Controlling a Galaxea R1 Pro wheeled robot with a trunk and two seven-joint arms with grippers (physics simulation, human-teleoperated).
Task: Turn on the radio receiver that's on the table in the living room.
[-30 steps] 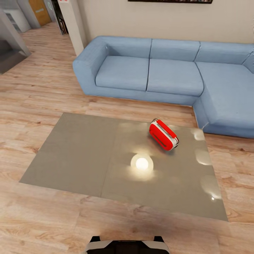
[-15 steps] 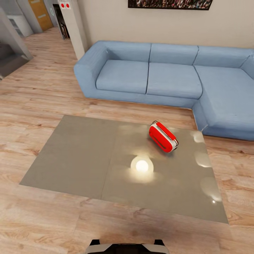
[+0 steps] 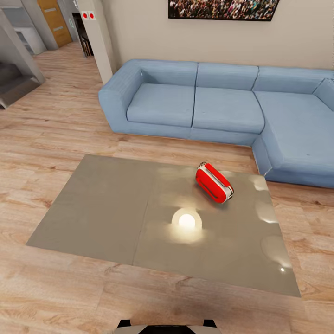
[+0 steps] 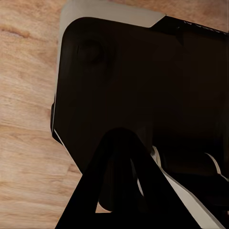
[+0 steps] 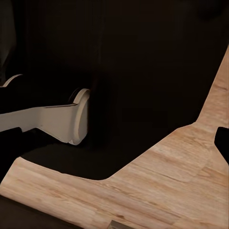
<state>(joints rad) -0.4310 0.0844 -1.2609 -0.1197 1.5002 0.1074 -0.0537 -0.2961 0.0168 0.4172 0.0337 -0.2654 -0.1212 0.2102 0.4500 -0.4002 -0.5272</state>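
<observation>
Ahead, at far left of the head view: a hallway (image 3: 28, 51) with a wooden door (image 3: 54, 21) and a pale pillar (image 3: 97, 37) bearing two small red squares. Light wood plank floor (image 3: 51, 125) running through the living room, probably the open lane for rolling up to the furniture.

Low and central, the table (image 3: 97, 208): flat glossy grey top in two panels, seam running front to back, a bright round lamp reflection (image 3: 187, 221) on the right panel and fainter glints near its right edge. Set out from the sofa (image 3: 222, 106), likely as a coffee table within reach of the seats.

On the right panel, toward the far edge and nearer the sofa, the radio receiver (image 3: 213, 183): small, red, rounded, white trim along one edge, red bar handle on top. Standing skewed to the table edges, broad red face toward the camera; dial and grille not readable from here, so the switch side cannot be told. Touching nothing but the tabletop.

Above the sofa, a crowd picture (image 3: 222, 9) on the off-white wall.

At the bottom edge, a sliver of the robot's base (image 3: 167, 324), well short of the table. Wrist views mostly dark robot bodywork over wood floor, arms apparently tucked for driving; open or closed cannot be told for either gripper. Judged: approach not yet finished, reaching not begun.
</observation>
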